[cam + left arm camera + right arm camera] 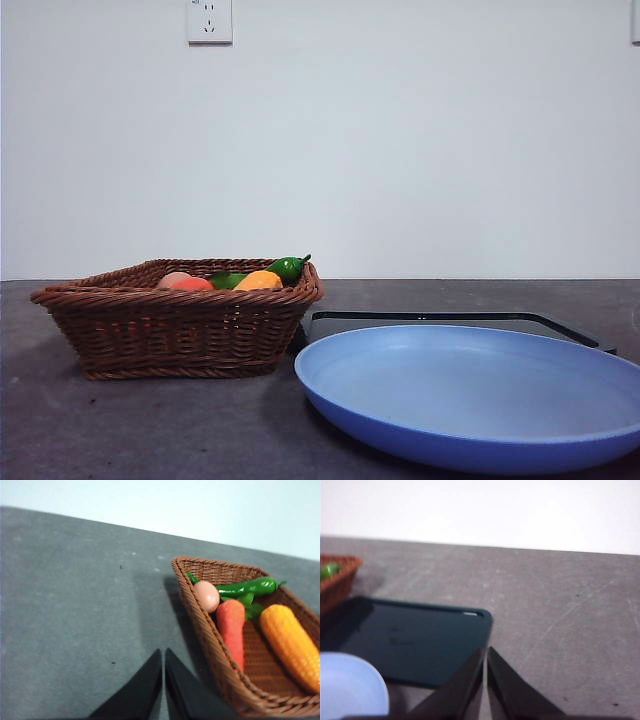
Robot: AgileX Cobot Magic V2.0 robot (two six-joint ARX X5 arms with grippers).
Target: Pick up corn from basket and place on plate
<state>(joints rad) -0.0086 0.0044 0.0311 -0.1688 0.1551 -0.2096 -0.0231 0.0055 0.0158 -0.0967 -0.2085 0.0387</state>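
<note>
I see the corn [292,645] lying inside the basket [210,660], along the side away from my left tool, its ridged orange-yellow body resting on the woven floor. From the front view only its rounded top [259,281] peeks over the braided rim. Just beside it in the basket lies a carrot [231,630], and at the carrot's far end sit a pale egg [206,596] and a green pepper [247,587], the pepper stretched across the far part of the basket with its tip over the rim. The basket [180,325] stands on the grey surface [150,430], and the light-blue plate [480,400] sits just beside it, with nothing on it. Behind the plate lies a flat black tray [415,645], one end near the basket.

My left tool [163,672] hangs over bare surface just outside the basket's wall, its jaws pressed nearly together and holding nothing. My right tool [485,672] hovers by the tray's corner, over the edge where tray meets surface, jaws likewise closed to a thin slit and empty. Neither arm shows in the front view.
</note>
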